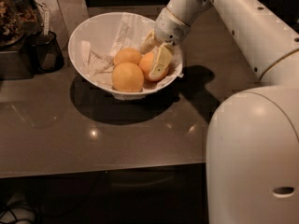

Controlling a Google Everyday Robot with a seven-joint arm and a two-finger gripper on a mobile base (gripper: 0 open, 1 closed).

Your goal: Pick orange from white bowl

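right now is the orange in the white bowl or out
In: the orange sits inside the white bowl, the gripper down at it.

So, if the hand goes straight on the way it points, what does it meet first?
Probably the reddish-orange round fruit in the deep white bowl; the hand is right at it.

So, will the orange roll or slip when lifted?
The orange looks round and smooth, so it may slip; if freed, it would likely roll against the paler fruits. The gripper is at it, inside the white bowl.
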